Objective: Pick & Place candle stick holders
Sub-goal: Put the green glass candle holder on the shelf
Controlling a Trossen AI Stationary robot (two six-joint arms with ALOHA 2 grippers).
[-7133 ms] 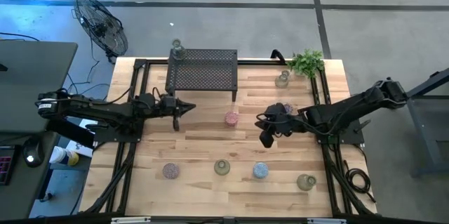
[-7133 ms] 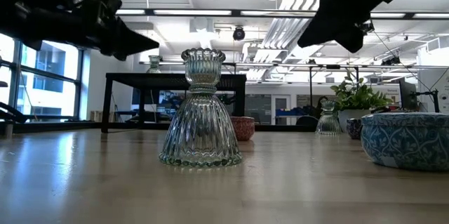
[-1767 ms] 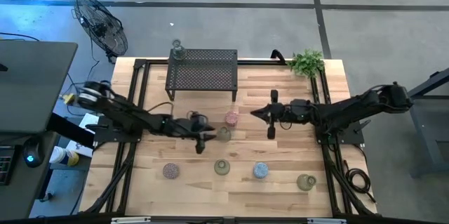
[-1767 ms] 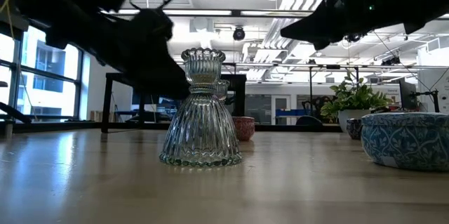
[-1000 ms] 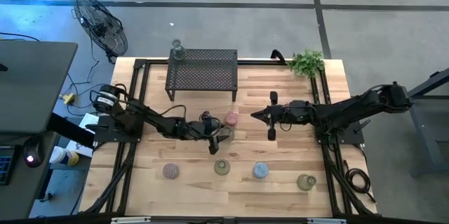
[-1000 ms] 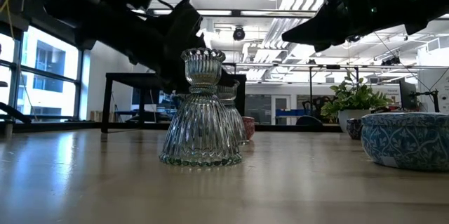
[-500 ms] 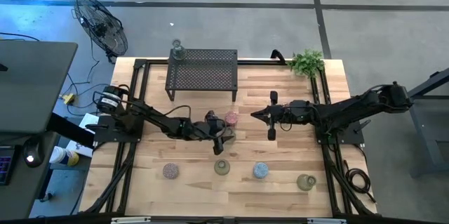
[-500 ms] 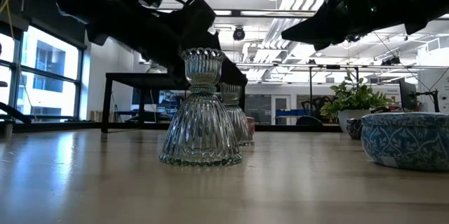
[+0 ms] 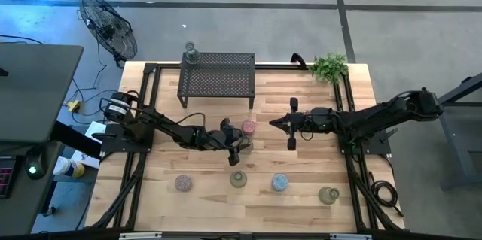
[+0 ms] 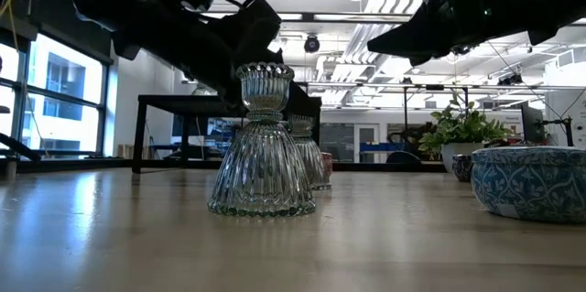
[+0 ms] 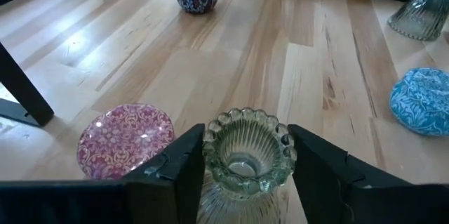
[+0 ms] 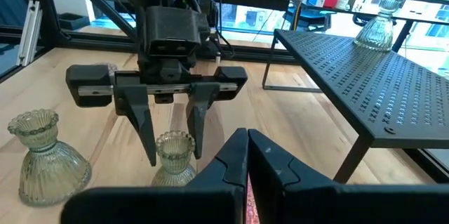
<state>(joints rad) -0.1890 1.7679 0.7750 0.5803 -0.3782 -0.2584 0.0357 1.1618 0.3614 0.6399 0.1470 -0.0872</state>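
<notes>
A clear fluted glass candle stick holder (image 9: 240,143) stands upright near the table's middle, base on the wood. My left gripper (image 9: 238,145) reaches in from the left and is shut on its upper cup (image 11: 247,143). A pink holder (image 9: 248,127) sits just beyond it. My right gripper (image 9: 273,122) hovers shut to the right of these, pointing at them, holding nothing. Along the near edge stand a mauve holder (image 9: 183,183), a clear one (image 9: 238,179), a blue one (image 9: 279,183) and a greenish one (image 9: 327,194). My left gripper pinches the holder's scalloped upper cup (image 11: 212,155) between its two fingers, one against each side of the rim. The fingers (image 12: 198,122) come slanting down from the table's left. The holder stands upright with its flared base (image 10: 316,175) on the table.
A black mesh rack (image 9: 217,74) stands at the far middle, with a clear holder (image 9: 189,52) on its far left corner. A green potted plant (image 9: 329,67) is at the far right. Black frame rails run along both table sides.
My left gripper has slid a little toward the table's right, so that its fingers now stand around the clear holder's top. The holder has kept its place, upright on the table.
</notes>
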